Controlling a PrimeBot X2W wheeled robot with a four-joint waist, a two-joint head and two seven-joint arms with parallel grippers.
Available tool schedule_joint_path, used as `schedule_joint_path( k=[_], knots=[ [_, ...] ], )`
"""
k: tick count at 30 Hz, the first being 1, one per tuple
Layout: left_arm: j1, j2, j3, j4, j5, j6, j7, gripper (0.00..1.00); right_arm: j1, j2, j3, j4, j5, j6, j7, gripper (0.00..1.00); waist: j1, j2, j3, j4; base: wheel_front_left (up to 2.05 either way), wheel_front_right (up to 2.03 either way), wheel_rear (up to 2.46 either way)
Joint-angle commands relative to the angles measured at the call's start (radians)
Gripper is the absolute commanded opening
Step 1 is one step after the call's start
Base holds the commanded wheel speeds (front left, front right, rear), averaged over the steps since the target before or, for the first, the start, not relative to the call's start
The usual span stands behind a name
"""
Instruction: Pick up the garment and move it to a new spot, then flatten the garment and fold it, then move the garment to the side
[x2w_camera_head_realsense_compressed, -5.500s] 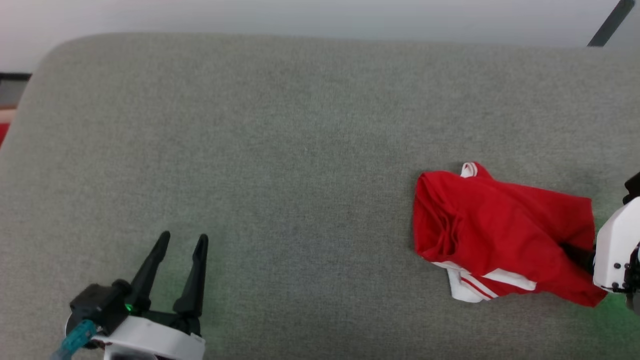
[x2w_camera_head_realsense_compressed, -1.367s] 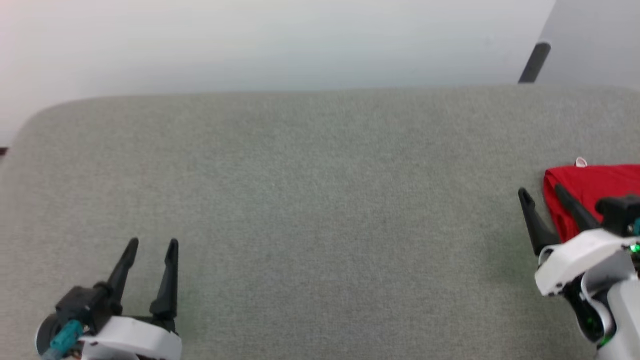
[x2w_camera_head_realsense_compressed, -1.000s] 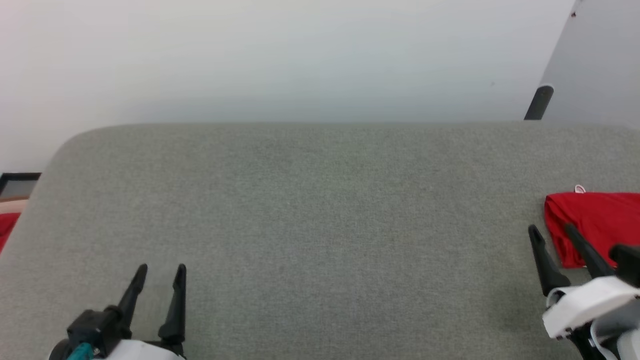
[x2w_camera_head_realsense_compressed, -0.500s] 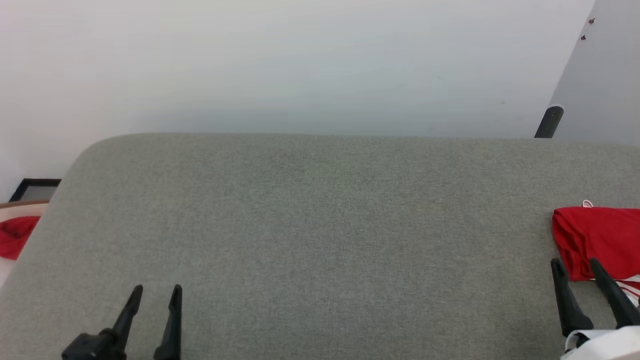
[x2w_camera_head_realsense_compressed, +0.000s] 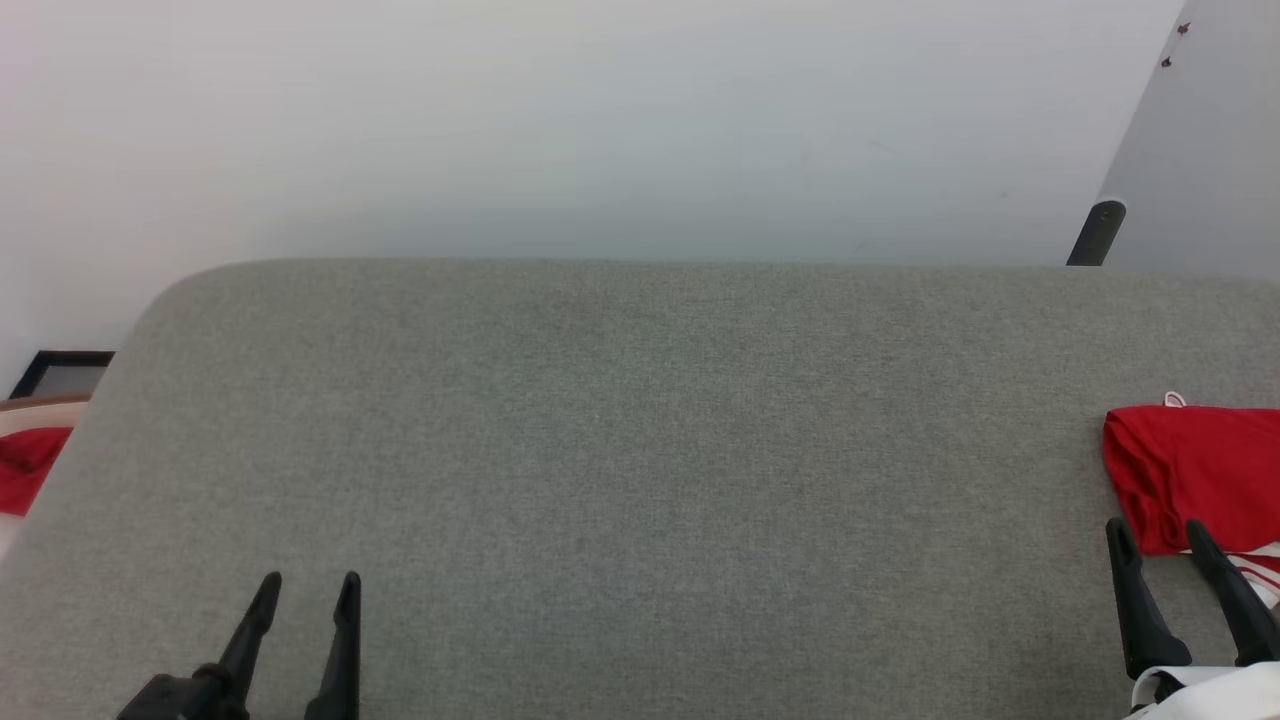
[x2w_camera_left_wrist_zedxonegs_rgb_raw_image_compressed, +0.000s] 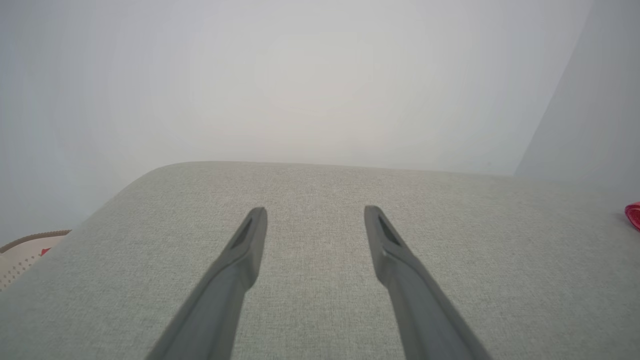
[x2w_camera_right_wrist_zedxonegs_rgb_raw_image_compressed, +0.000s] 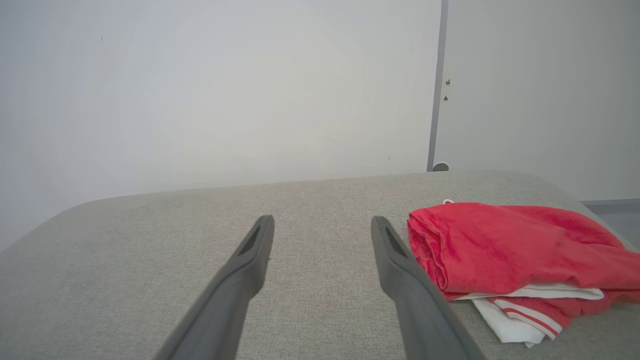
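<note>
At the far left, past the rounded corner of the grey padded surface (x2w_camera_head_realsense_compressed: 640, 450), a plain red cloth (x2w_camera_head_realsense_compressed: 25, 465) lies in a pale woven container (x2w_camera_left_wrist_zedxonegs_rgb_raw_image_compressed: 25, 252), with a dark frame (x2w_camera_head_realsense_compressed: 60, 372) on the floor just behind it. Near the left front of the surface is the left gripper (x2w_camera_head_realsense_compressed: 311, 580). Its two dark fingers are spread apart and point toward the far wall, and its wrist view shows bare grey fabric between them (x2w_camera_left_wrist_zedxonegs_rgb_raw_image_compressed: 315, 212). The middle of the surface is plain grey cloth running back to a pale wall. At the near right stands the right gripper (x2w_camera_head_realsense_compressed: 1157, 528), its fingers likewise parted and gripping nothing (the wrist view shows the gap between them over the grey fabric (x2w_camera_right_wrist_zedxonegs_rgb_raw_image_compressed: 323, 222)). The garment (x2w_camera_head_realsense_compressed: 1200, 470) lies at the right edge of the surface, just to the right of and slightly beyond that gripper's right finger. It is well below the finger, and they do not touch. It rests in a loose folded heap, red on top, with a white sleeve with red stripes (x2w_camera_right_wrist_zedxonegs_rgb_raw_image_compressed: 520, 312) sticking out underneath on the near side. A small red sliver of it shows at the right edge of the left wrist view (x2w_camera_left_wrist_zedxonegs_rgb_raw_image_compressed: 634, 216). Behind it, at the far right, a dark post (x2w_camera_head_realsense_compressed: 1095, 232) rises beside a grey wall panel.
</note>
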Motion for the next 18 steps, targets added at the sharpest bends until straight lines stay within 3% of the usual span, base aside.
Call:
schedule_joint_path(
  k=[1, 18],
  knots=[
    [-0.002, -0.001, 0.001, -0.004, -0.001, -0.002, 0.001, 1.0, 0.014, 0.006, -0.003, -0.007, -0.003, -0.001, 0.003, 1.0, 0.0, 0.0, 0.002, 0.0, 0.0, 0.0, 0.0],
    [-0.012, -0.004, 0.004, -0.002, -0.011, -0.002, 0.001, 1.0, 0.003, 0.008, 0.002, -0.003, 0.015, -0.001, -0.011, 1.0, 0.0, 0.0, 0.005, -0.003, 0.0, 0.0, 0.0]
  ],
)
